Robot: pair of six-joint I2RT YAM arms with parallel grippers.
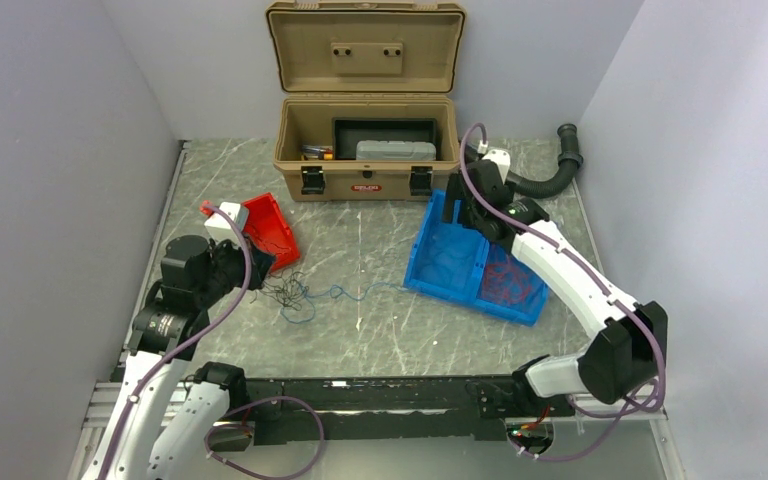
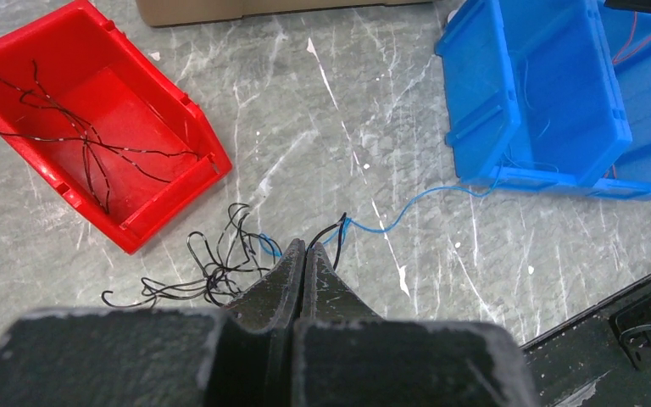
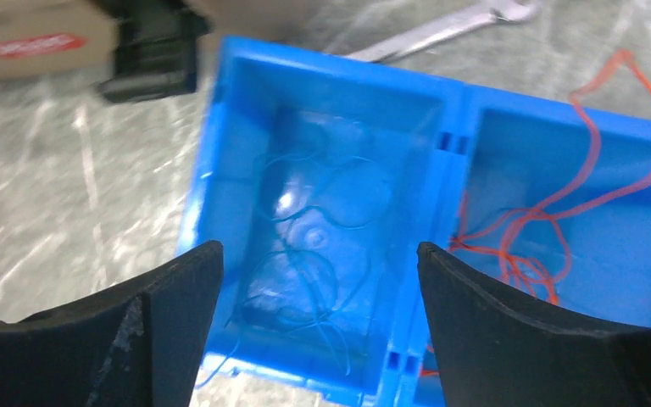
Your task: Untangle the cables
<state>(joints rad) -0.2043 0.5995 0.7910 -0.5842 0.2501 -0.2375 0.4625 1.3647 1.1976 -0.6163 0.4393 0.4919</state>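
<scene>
- Standing at the table's (image 1: 380, 330) far edge is one open toolbox (image 1: 360, 182) with a grey case (image 1: 395, 150) inside. One hose (image 1: 550, 180) curls to its right, and one wrench (image 3: 441, 30) lies beyond the blue bins.
- There are three bins: one red bin (image 2: 174, 182) and two blue ones joined side by side.
- The red bin holds black strands (image 2: 89, 153), the left blue bin (image 3: 331, 68) blue strands (image 3: 339, 195), and the right blue bin (image 3: 627, 237) orange strands (image 3: 593, 144).
- The cables (image 2: 220, 271) lie tangled on the table just in front of the red bin. One blue wire (image 2: 407, 208) trails to the blue bins.
- The left gripper (image 2: 305, 250) has its jaws pressed together on the cables' edge.
- The right gripper (image 3: 318, 248) hovers over the left blue bin, jaws wide apart.
</scene>
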